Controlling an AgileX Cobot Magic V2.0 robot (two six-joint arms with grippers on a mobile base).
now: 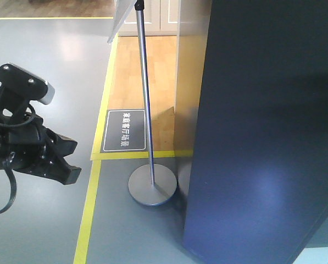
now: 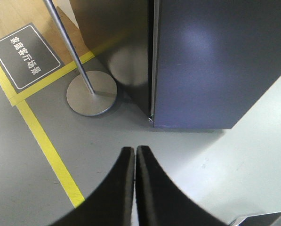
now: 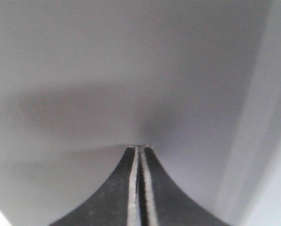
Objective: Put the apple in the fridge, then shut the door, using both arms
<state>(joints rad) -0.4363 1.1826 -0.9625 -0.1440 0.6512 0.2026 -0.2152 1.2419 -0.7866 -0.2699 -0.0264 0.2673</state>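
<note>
Fridge (image 1: 262, 137) flat dark grey matte, left gripper (image 2: 134, 149) curved black, well apart.

Even, bright indoor light filled the front view, with a pale sheen on the grey floor (image 1: 48, 55) and a soft glare patch on the dark door (image 1: 262, 187). The left wrist view repeated that glare on the door (image 2: 201, 42); the sign stand's base (image 2: 91, 92) cast a short shadow. The right wrist view was dim, grey and blurred, a broad shadow crossing a white surface (image 3: 107, 56), only the right gripper (image 3: 139, 153) reasonably sharp.
</note>
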